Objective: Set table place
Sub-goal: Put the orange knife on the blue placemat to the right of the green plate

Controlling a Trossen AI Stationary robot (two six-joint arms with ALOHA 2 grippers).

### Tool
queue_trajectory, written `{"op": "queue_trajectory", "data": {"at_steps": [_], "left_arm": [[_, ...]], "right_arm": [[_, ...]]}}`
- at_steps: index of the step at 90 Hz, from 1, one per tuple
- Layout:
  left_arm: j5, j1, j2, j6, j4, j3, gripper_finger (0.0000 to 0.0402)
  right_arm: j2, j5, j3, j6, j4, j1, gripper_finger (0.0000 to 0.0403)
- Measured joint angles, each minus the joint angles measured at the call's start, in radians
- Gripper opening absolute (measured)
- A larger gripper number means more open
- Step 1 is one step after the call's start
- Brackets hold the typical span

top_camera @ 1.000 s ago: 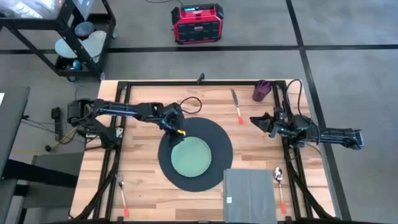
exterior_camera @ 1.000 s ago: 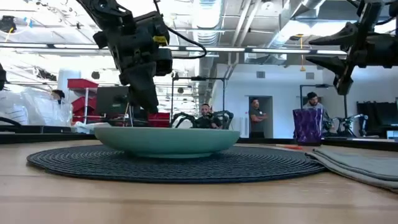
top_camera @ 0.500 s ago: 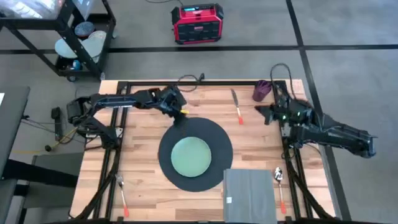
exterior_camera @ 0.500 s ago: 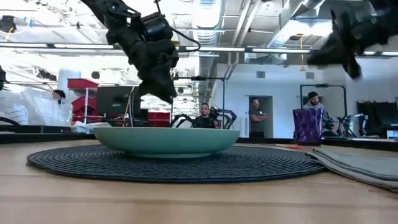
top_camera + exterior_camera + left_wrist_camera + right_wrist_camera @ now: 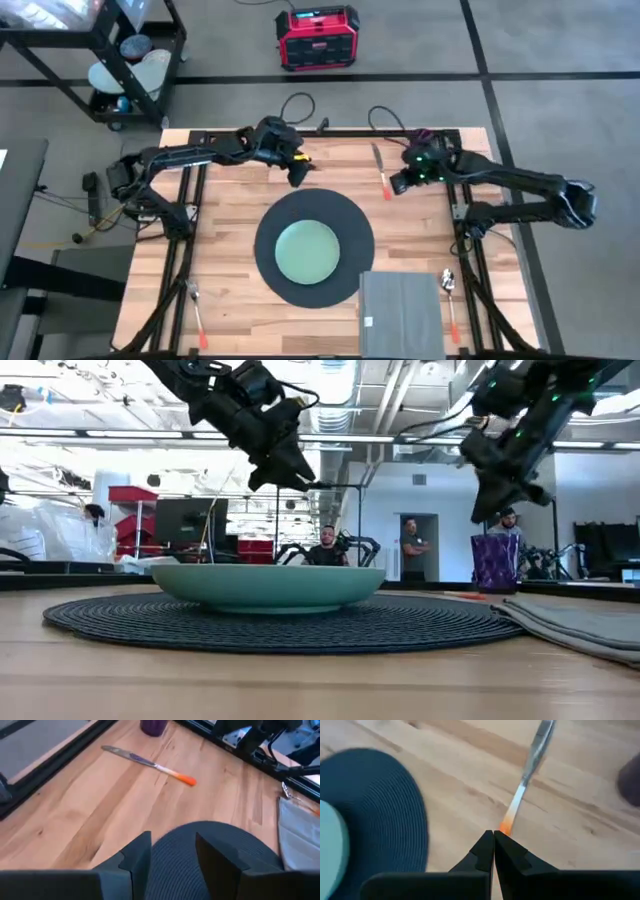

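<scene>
A pale green plate (image 5: 306, 252) sits in the middle of the round dark placemat (image 5: 340, 215) on the wood table (image 5: 225, 235). My left gripper (image 5: 297, 172) hangs open above the table just past the mat's far-left rim (image 5: 210, 847), well above the plate in the low view (image 5: 290, 475). My right gripper (image 5: 397, 185) is shut and hovers over the orange handle (image 5: 506, 826) of a knife (image 5: 380, 168) that lies flat near the table's far edge, just right of the middle. In the low view my right gripper (image 5: 505, 485) is high above the table top.
A purple cup (image 5: 420, 146) stands at the far right corner. A grey folded napkin (image 5: 400, 315) lies at the near edge, with an orange-handled spoon (image 5: 449, 295) to its right. A fork (image 5: 197, 312) lies near left. People stand in the room beyond (image 5: 412, 550).
My left gripper has risen from the plate's far-left rim and gone toward the table's far edge, tipping up. My right gripper has swung from the right edge toward the table's left and now stands over the knife's handle. The plate stays on the mat.
</scene>
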Motion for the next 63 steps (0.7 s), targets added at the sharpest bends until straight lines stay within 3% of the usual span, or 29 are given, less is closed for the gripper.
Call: {"op": "queue_trajectory", "data": {"at_steps": [19, 52, 63], "left_arm": [[0.000, 0.000, 0.000, 0.000, 0.005, 0.000, 0.0139], [0.001, 0.000, 0.000, 0.001, 0.005, 0.000, 0.0139], [0.001, 0.000, 0.000, 0.011, 0.005, 0.000, 0.0139]], "right_arm": [[0.137, -0.151, 0.000, -0.057, 0.036, -0.044, 0.0029], [0.299, -0.225, 0.001, -0.023, 0.116, -0.108, 0.0178], [0.327, -0.224, 0.001, -0.023, 0.117, -0.142, 0.0210]]}}
